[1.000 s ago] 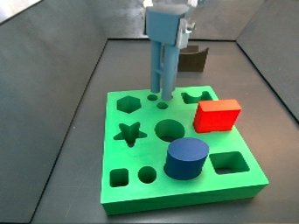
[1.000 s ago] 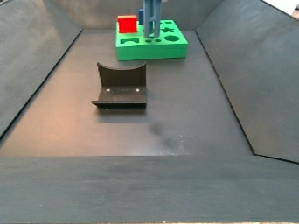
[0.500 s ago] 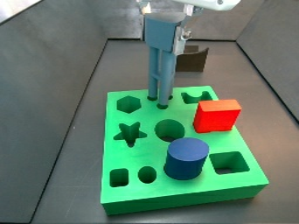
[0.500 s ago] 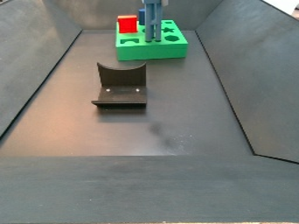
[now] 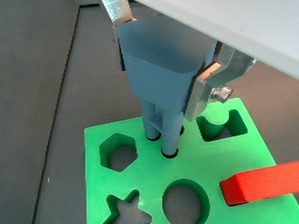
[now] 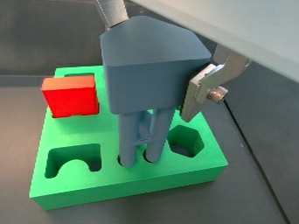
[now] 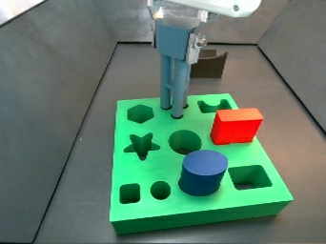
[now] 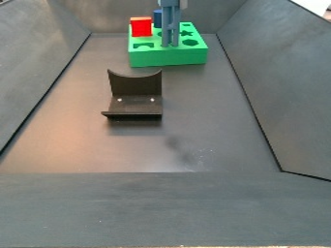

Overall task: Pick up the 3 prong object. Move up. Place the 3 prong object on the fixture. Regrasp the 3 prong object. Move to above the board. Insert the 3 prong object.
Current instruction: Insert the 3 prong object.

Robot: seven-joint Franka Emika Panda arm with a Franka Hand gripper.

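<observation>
**Prongs at the holes: the insertion is on**

In a wrist view the 3 prong object (image 5: 158,83) hangs upright, its wide slate-blue head up top between the silver fingers (image 5: 214,80), so the gripper (image 5: 163,66) is clamped on it. Its prongs reach down to the small round holes near the far edge of the board (image 5: 100,140), between the hexagon cut-out and the arch-shaped one. This reads as the last step, the insert.

The other wrist picture agrees: the 3 prong object (image 6: 146,70) stands over the board (image 6: 117,188), prong tips at or just inside the holes; how deep, I cannot tell. The red cube (image 6: 70,94) sits midway along an edge, apart.

In a side view the gripper (image 7: 178,29) is above the board's far edge, piece vertical beneath it, the dark blue cylinder (image 7: 203,173) well clear.

From the long side view, the fixture (image 8: 132,95) stands empty mid-floor, well apart from the board (image 8: 165,50).

Next, by my reckoning: push straight down, keeping it upright, then let go.
</observation>
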